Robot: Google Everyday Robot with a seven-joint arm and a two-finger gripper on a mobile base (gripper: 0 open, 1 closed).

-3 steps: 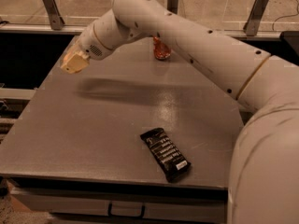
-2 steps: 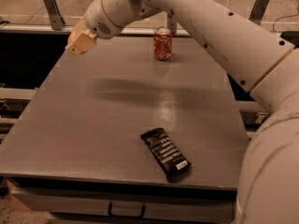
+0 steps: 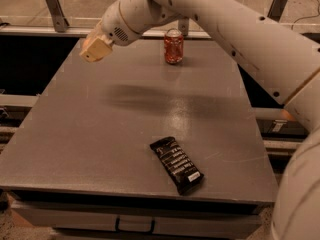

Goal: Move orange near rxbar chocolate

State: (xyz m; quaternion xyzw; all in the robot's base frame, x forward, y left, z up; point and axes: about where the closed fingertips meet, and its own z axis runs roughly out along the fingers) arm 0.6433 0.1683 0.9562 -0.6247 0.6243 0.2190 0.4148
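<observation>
I am hovering the hand [image 3: 95,48] at the counter's [image 3: 125,134] far left corner. It grips the orange, which is partly seen, so carrying it toward the rxbar chocolate seems wisest.

The white arm [image 3: 225,24] reaches in from 3 o'clock across the grey table [image 3: 100,134], and its gripper [image 3: 95,48] hangs over the far left corner at about 11 o'clock. A red soda can [image 3: 173,46] stands upright at 12 o'clock near the far edge. The rxbar chocolate [image 3: 177,164] lies flat at 5 o'clock near the front edge, well apart from both.
</observation>
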